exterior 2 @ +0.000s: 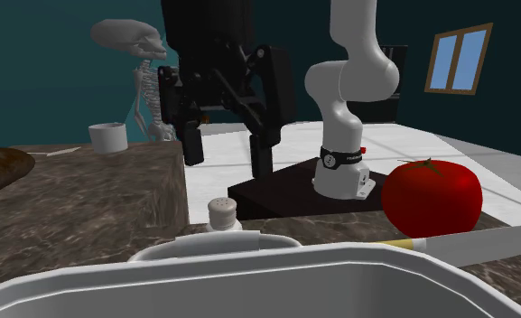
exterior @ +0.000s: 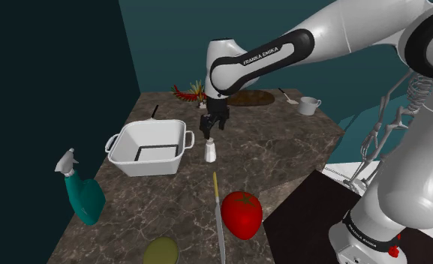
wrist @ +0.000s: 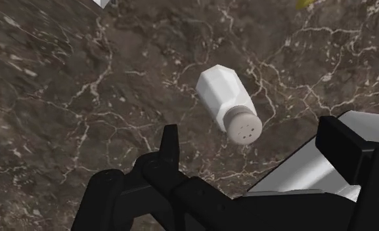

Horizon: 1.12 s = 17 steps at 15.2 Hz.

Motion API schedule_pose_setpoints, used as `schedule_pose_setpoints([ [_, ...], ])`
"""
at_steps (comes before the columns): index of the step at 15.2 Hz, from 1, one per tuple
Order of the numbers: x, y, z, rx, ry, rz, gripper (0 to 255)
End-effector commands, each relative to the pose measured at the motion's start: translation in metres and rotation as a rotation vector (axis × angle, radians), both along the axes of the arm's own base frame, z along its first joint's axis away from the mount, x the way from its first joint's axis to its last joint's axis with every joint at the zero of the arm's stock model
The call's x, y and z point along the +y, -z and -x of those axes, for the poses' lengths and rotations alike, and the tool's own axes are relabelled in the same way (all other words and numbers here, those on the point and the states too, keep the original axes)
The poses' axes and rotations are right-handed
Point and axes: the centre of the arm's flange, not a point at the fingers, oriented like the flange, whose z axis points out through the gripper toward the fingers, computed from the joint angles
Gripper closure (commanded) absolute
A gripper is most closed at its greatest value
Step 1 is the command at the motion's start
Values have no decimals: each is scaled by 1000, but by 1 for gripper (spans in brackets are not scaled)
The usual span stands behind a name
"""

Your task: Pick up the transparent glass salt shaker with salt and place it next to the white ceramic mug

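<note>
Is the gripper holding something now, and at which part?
Nothing is held. The open gripper hangs above the white salt shaker, not touching it.

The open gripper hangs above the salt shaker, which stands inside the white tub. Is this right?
No: the shoulder view shows the salt shaker standing on the counter beside the white tub, not inside it. The open gripper does hang above it.

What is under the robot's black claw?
A white salt shaker stands upright on the dark veined table, just below the open gripper, untouched. The table spot beneath the shaker is hidden.
</note>
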Motion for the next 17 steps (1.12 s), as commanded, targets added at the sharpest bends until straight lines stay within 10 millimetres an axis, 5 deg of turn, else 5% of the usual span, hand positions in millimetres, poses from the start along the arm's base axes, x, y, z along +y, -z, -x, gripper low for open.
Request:
schedule_pose_setpoints([
  [1, 4, 12, -5, -2, -2, -3, 0],
  [7, 7, 46, -5, -2, -2, -3, 0],
  [15, 7, 46, -5, -2, -2, -3, 0],
  [16, 7, 46, -5, -2, -2, -3, 255],
  [17, 7, 46, -5, -2, -2, -3, 255],
])
